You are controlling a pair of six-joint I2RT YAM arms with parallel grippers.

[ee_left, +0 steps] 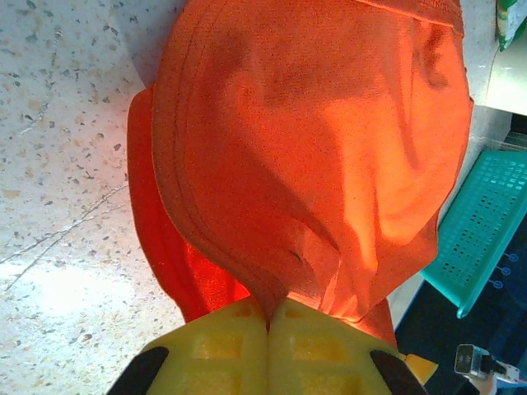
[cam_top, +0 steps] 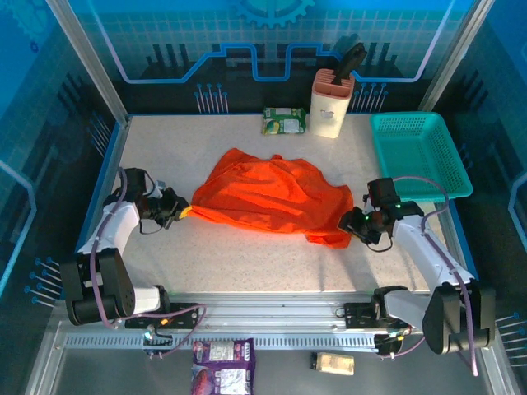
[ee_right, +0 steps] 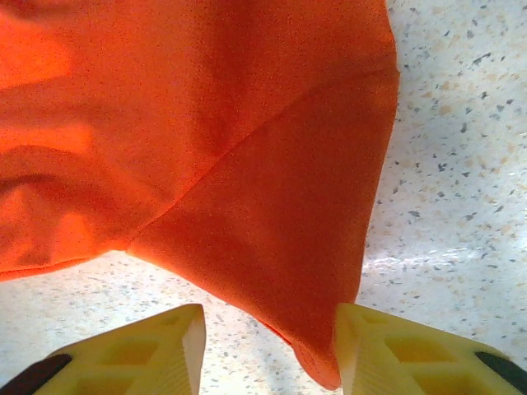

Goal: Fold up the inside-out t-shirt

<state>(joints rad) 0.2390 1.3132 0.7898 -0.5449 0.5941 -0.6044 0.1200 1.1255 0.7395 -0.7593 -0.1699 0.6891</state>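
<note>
**Top external.**
- Count: one inside-out t-shirt, two arms, one teal mesh basket, one white holder with a dark handle sticking out, and one green packet.
- The t-shirt lies crumpled at the middle of the bench.
- The left tool is at the shirt's 9 o'clock edge, touching the cloth. The right tool is at its 4 o'clock corner.
- The basket sits at the bench's 2 o'clock, the holder at 1 o'clock, and the packet at 12 o'clock, just beside the holder.
- Below the near rail: one purple packet and one small tan item.
- Bench surface is pale and speckled. The enclosure has aluminium posts and blue panels with a printed circuit pattern.

**Left wrist.**
- The left tool has its two yellow fingers pressed together, pinching a gathered fold of the t-shirt.
- The cloth fans out toward 12 o'clock.
- Speckled bench at 9 o'clock, basket at 3 o'clock.

**Right wrist.**
- The right tool stands apart, holding nothing.
- Between its fingers lies a corner of the t-shirt, flat on the bench. The tip of that corner is just beside the 5 o'clock finger.
- One seam runs diagonally across the cloth.
</note>
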